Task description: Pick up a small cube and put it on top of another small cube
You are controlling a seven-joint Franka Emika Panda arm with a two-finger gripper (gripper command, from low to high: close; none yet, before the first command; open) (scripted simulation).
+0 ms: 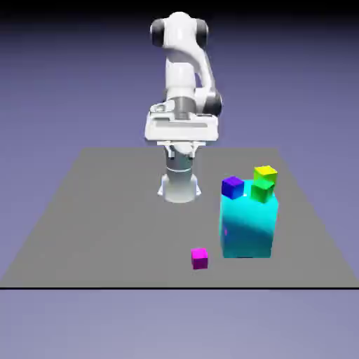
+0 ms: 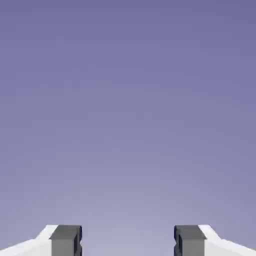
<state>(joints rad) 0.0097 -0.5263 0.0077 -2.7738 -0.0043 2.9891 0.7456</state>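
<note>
The two-finger grey-tipped jaws [image 1: 181,149] stand wide apart with nothing between them; the hand view shows only blue-violet backdrop past their tips. They hang high, near the robot's base, well apart from every cube.

The small plain magenta cube [image 1: 200,259] sits on the flat dark grey counter [image 1: 105,224], below the jaws and well out in front of them, off slightly to the exterior view's right. Just beside it, farther to that side, stands the big cyan block [image 1: 247,228], with a small blue cube [image 1: 233,187] and a small green cube [image 1: 262,190] at its top; a small yellow cube [image 1: 265,174] shows behind the green one.

The magenta cube is neither grasped nor stacked, so reaching, gripping, lifting, placing and releasing all seem left. Which cube should receive it, I cannot tell.
</note>
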